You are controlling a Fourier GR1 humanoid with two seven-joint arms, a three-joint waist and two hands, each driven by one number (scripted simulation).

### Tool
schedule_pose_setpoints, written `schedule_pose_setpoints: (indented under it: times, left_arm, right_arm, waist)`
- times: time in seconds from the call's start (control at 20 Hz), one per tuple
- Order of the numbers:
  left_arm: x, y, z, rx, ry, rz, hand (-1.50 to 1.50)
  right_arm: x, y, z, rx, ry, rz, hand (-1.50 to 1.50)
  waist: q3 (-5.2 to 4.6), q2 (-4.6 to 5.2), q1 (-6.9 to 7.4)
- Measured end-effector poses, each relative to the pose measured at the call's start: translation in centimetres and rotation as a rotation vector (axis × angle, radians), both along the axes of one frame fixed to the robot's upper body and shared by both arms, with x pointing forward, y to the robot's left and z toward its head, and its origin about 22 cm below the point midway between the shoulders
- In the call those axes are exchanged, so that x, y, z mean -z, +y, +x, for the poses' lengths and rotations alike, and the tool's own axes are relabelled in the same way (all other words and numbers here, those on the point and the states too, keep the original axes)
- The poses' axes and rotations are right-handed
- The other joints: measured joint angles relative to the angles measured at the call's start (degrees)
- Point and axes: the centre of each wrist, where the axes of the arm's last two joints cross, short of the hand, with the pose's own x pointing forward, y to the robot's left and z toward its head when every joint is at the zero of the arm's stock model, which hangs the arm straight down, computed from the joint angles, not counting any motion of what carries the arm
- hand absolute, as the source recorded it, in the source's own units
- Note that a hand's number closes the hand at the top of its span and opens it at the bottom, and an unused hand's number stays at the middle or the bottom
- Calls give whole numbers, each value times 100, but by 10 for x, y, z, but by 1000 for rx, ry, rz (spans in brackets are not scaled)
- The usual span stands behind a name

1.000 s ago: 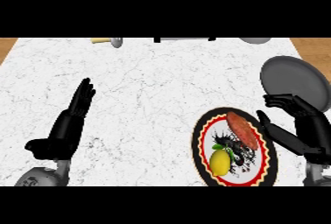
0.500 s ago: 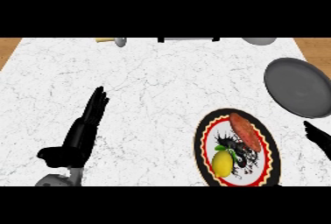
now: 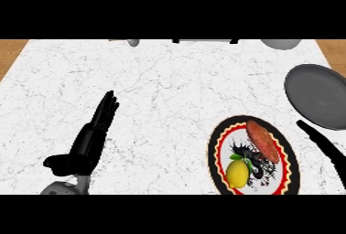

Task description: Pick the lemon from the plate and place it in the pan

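Observation:
A yellow lemon [image 3: 237, 174] lies at the near left of a plate [image 3: 220, 148] with a red, black and yellow rim and a dark pattern in its middle. A reddish sausage-shaped piece [image 3: 263, 141] lies on the plate's far right. The dark grey pan [image 3: 318, 94] sits on the counter beyond the plate, at the right edge. My right hand [image 3: 324, 147] shows only as straight fingers just right of the plate, apart from the lemon. My left hand [image 3: 93, 134] rests open on the counter at the left, fingers pointing away.
The white marble counter [image 3: 175, 87] fills the view, with wooden floor at both far corners. Grey rounded objects [image 3: 281, 43] and a small one [image 3: 133, 42] stand along the far edge.
The view has shifted left, so plate and pan sit further right. My right hand has drawn back toward the right edge; only its fingers show now. The left hand stays open.

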Motion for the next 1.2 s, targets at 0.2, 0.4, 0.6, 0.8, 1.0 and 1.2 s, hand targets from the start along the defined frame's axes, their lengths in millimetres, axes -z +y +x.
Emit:
schedule_pose_setpoints:
  times: [0.2,0.4,0.6,0.8,1.0,1.2]
  left_arm:
    - [0,-7,4,9,-2,0,0]
    - [3,-11,8,10,-3,1,0]
    - [6,-8,3,2,-4,4,0]
    - [8,1,2,-7,7,3,0]
    - [4,1,-3,-12,4,2,0]
    - [12,1,-3,-14,5,2,0]
  right_arm:
    - [6,13,15,-69,152,-126,-150]
    - [20,36,31,-138,269,-234,-150]
    - [36,57,45,-166,358,-319,-150]
    - [46,75,47,-171,396,-340,-150]
    - [51,85,46,-170,414,-340,-150]
    - [59,93,50,-155,420,-343,-150]
  waist:
    - [1,14,54]
    - [4,14,53]
    - [7,0,18]
    - [10,-11,-42]
    - [10,-18,-66]
    - [11,-18,-80]
